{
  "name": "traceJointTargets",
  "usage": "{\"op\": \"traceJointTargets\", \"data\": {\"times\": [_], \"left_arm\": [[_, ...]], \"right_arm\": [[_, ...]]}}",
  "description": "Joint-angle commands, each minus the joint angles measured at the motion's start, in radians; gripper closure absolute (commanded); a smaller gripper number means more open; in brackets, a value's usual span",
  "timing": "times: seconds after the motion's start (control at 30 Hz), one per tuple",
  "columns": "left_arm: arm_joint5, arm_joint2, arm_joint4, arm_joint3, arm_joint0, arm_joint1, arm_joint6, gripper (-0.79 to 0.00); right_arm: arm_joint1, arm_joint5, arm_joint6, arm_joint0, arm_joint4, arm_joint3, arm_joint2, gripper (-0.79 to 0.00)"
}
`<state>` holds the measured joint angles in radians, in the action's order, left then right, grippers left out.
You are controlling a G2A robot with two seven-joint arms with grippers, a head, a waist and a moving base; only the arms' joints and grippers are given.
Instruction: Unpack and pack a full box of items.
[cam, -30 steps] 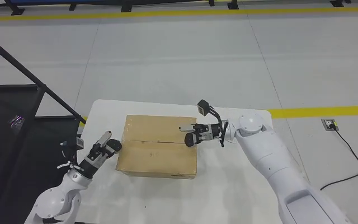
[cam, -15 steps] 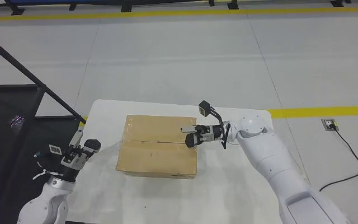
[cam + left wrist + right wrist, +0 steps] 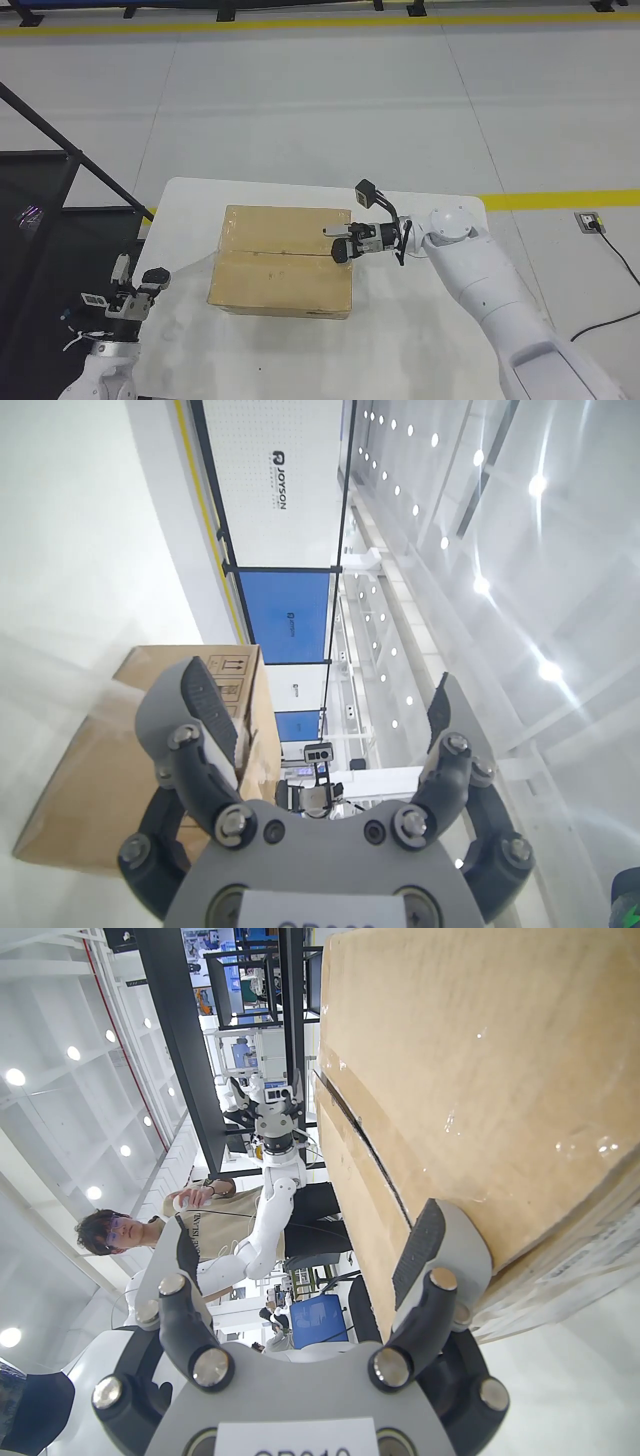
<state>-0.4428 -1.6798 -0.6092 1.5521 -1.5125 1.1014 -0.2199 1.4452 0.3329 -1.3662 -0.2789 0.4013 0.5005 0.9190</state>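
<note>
Jaws are standing open on both arms, and the cardboard box is sitting shut.
The right gripper is holding its jaws spread wide and empty. One finger is lying against the box's top at the side facing the table's right edge, close to the taped seam. The left gripper is hovering by the table's left edge with its jaws open and empty, apart from the box, which is resting in the table's middle.

The top view looks down on the table; the right wrist view faces the box close up, and the left one points up toward the far wall and ceiling, with the box at its lower left.
</note>
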Motion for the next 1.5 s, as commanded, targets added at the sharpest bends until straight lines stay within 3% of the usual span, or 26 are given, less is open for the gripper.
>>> {"op": "traceJointTargets", "data": {"times": [0.0, 0.17, 0.43, 0.6, 0.73, 0.87, 1.03, 1.47], "left_arm": [[0.007, 0.017, -0.004, -0.023, -0.013, 0.004, -0.005, -0.785], [0.07, 0.072, 0.012, -0.114, 0.03, 0.012, -0.044, -0.785], [0.111, 0.183, 0.03, -0.328, 0.214, 0.038, -0.019, -0.785], [0.137, 0.215, -0.023, -0.435, 0.328, 0.054, -0.03, -0.785], [0.114, 0.211, -0.065, -0.468, 0.377, 0.061, -0.048, -0.785], [0.05, 0.181, -0.049, -0.452, 0.382, 0.06, -0.031, -0.785], [-0.005, 0.136, -0.023, -0.362, 0.345, 0.057, 0.005, -0.785], [0.009, 0.052, 0.093, -0.11, 0.239, 0.052, 0.082, -0.785]], "right_arm": [[0.0, 0.0, 0.0, 0.0, 0.0, 0.0, 0.0, -0.785], [0.0, 0.0, 0.0, 0.0, 0.0, 0.0, 0.0, -0.785], [0.0, 0.0, 0.0, 0.0, 0.0, 0.0, 0.0, -0.785], [0.0, 0.0, 0.0, 0.0, 0.0, 0.0, 0.0, -0.785], [0.0, 0.0, 0.0, 0.0, 0.0, 0.0, 0.0, -0.785], [0.0, 0.0, 0.0, 0.0, 0.0, 0.0, 0.0, -0.785], [0.0, 0.0, 0.0, 0.0, 0.0, 0.0, 0.0, -0.785], [-0.004, -0.006, 0.035, -0.024, -0.012, 0.042, 0.002, -0.785]]}}
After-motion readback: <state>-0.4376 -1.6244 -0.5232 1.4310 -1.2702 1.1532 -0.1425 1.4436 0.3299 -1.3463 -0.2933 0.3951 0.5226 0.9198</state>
